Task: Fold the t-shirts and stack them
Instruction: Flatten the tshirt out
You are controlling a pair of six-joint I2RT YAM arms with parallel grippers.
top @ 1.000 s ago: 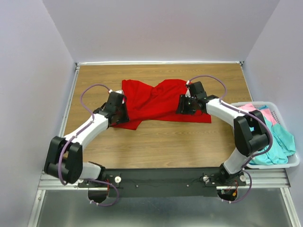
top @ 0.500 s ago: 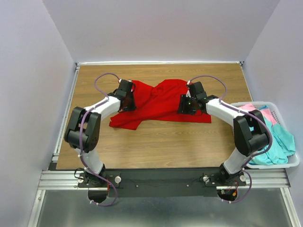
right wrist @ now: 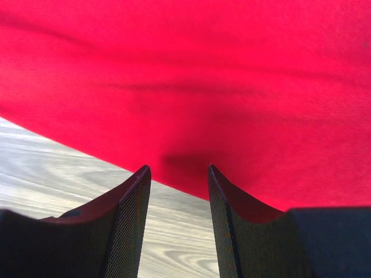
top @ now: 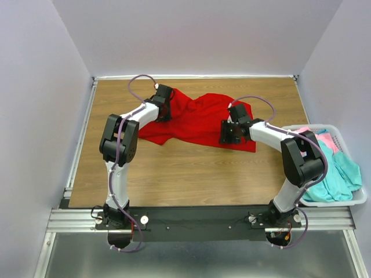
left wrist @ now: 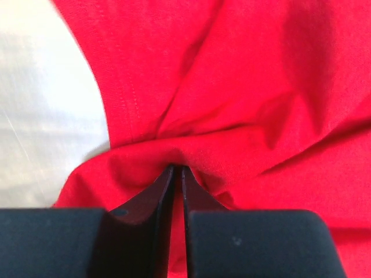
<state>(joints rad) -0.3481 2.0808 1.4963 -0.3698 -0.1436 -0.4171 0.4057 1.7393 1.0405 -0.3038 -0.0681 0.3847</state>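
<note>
A bright red t-shirt (top: pixel 197 119) lies rumpled at the middle of the wooden table (top: pixel 191 174). My left gripper (top: pixel 164 110) is at its far left part, shut on a pinched fold of the red cloth (left wrist: pixel 243 87); the jaws (left wrist: pixel 177 169) are closed with cloth between them. My right gripper (top: pixel 227 136) is open over the shirt's near right hem (right wrist: pixel 203 69), its fingertips (right wrist: pixel 177 169) straddling the edge where cloth meets wood, holding nothing. Pink (top: pixel 326 139) and teal (top: pixel 339 174) t-shirts lie in the basket at the right.
A white plastic laundry basket (top: pixel 333 202) hangs off the table's right edge. Grey walls close in the back and both sides. Bare wood lies left of and in front of the red shirt.
My left arm has swung far and to the right, carrying the shirt's left part with it, so the cloth has bunched toward the middle. My right gripper has shifted slightly nearer, onto the hem.
</note>
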